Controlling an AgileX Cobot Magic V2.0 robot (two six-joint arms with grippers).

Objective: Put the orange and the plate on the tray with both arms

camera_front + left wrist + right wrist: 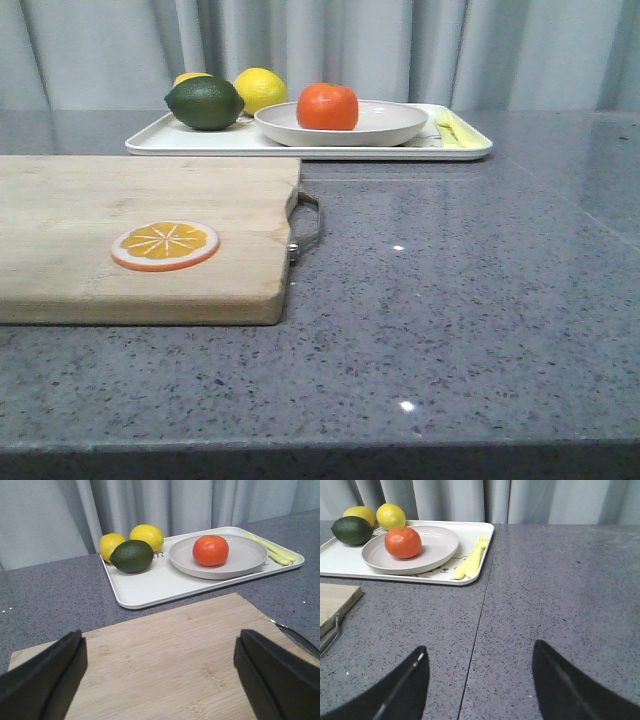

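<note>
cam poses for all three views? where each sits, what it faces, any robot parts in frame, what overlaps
Front: low at the table's near edge, facing forward over the cutting board to the tray; no robot parts.
Left wrist: above the board, facing the tray; open left gripper fingers show.
Right wrist: over bare table, facing the tray; open right gripper.
All share the orange on the plate.

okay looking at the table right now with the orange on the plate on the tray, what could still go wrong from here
The orange sits loose in the shallow plate, so a bump to the tray might roll it off.

The plate lies close to the yellow fork and spoon and the dark green fruit; nudging it could push them.

The left gripper hangs open over the cutting board, and a low sweep forward could catch the board or the tray's near rim.
</note>
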